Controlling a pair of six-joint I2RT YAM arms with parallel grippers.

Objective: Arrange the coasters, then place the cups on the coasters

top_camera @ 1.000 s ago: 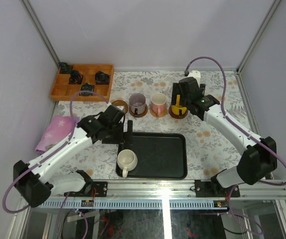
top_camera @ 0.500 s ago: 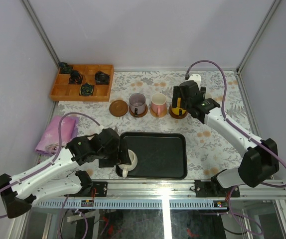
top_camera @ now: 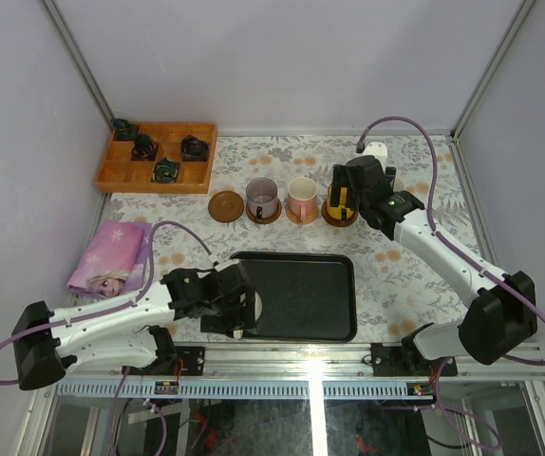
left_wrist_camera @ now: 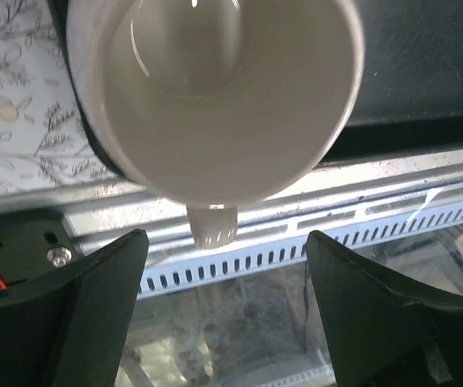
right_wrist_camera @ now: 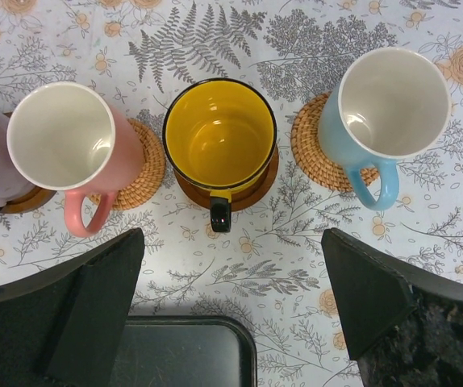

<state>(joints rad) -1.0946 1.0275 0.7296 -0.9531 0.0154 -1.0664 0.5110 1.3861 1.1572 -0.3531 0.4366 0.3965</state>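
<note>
The cream cup (left_wrist_camera: 215, 97) stands in the near-left corner of the black tray (top_camera: 310, 294). Its handle (left_wrist_camera: 213, 224) points at the table's near edge, between the tips of my open left gripper (left_wrist_camera: 225, 242), which touches nothing. From above, the left gripper (top_camera: 239, 309) hides most of that cup. My right gripper (right_wrist_camera: 233, 242) hangs open and empty above the yellow cup (right_wrist_camera: 219, 133). The pink cup (right_wrist_camera: 62, 137), yellow cup and blue cup (right_wrist_camera: 389, 105) each sit on a coaster (right_wrist_camera: 139, 169). The purple cup (top_camera: 261, 198) sits on one too. One brown coaster (top_camera: 225, 205) lies bare, left of it.
A wooden compartment box (top_camera: 157, 157) with small black items stands at the back left. A pink cloth (top_camera: 111, 256) lies at the left edge. The metal rail (top_camera: 310, 359) runs along the near edge, just in front of the cream cup.
My left arm swung back toward the near edge and sank low over the cream cup, its jaws narrowing a little. The right arm barely moved.
</note>
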